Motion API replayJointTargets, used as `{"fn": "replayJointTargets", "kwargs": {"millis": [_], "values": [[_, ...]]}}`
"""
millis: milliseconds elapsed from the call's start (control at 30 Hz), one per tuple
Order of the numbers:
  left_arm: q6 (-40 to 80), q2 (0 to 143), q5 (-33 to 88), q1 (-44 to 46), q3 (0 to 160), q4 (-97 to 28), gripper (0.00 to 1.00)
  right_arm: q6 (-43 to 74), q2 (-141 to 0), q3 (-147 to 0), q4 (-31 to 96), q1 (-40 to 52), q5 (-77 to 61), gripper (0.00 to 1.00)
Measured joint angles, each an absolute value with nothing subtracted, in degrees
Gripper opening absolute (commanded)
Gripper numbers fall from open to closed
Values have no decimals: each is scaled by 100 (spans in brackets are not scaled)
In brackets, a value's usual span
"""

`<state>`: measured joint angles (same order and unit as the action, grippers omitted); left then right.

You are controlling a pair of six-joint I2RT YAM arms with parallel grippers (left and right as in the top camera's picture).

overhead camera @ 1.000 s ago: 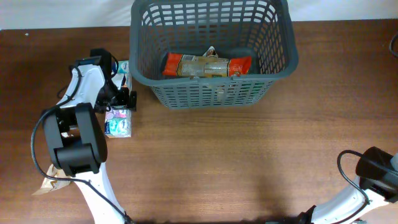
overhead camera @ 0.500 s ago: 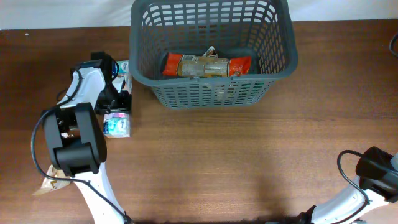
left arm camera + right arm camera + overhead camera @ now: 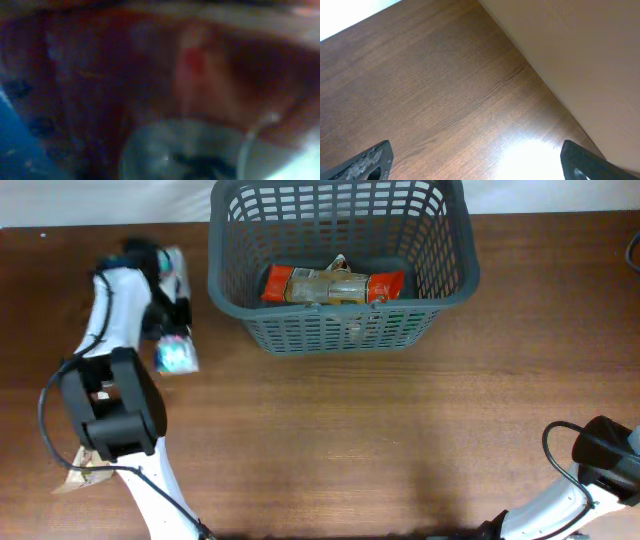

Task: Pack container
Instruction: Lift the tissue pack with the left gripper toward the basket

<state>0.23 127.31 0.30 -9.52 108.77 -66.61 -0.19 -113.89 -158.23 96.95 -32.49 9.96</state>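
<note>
Since the earlier overhead frame, the left arm has swung left and far, taking a pale blue packet (image 3: 175, 358) with it. The left gripper (image 3: 176, 312) appears clamped on the packet, though its wrist view is blurred. The container (image 3: 340, 332) sits far centre and holds an orange-ended pack (image 3: 335, 285). The right gripper (image 3: 480, 165) is spread open and empty at near right. Risk: fast travel could shake the limp packet loose or snag it on the container rim.

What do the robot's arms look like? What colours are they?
Both arms are made of smooth white tubes joined by chunky black boxes. The left arm has a black cable looping beside its big black joint. The right arm has a black cable loop too. The right gripper's fingers are dark, flat and a bit scuffed.
</note>
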Motion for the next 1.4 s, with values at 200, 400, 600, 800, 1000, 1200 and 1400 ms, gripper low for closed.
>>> {"fn": "replayJointTargets", "kwargs": {"millis": [200,400,600,800,1000,1200,1400], "values": [[259,12586,73,-1208,13917,-7874,2,-21,-11391,-15819,9692,-3249,991,99],[-307,11848,764,-751,15364,-7856,2,-21,-11391,-15817,9697,-3249,991,99],[-1129,11323,2246,274,15688,-7179,2,-21,-11391,-15817,9697,-3249,991,99],[-1970,11448,2786,1282,15648,-6886,6,-23,-11391,-15817,9697,-3249,993,99],[-2539,11778,2637,1627,15648,-6879,6,-23,-11391,-15817,9697,-3249,991,99],[-2692,12446,2471,1621,15646,-6912,6,-21,-11391,-15817,9697,-3249,993,99],[-2808,13109,2410,1623,15598,-6945,6,-21,-11391,-15817,9697,-3249,991,99]]}}
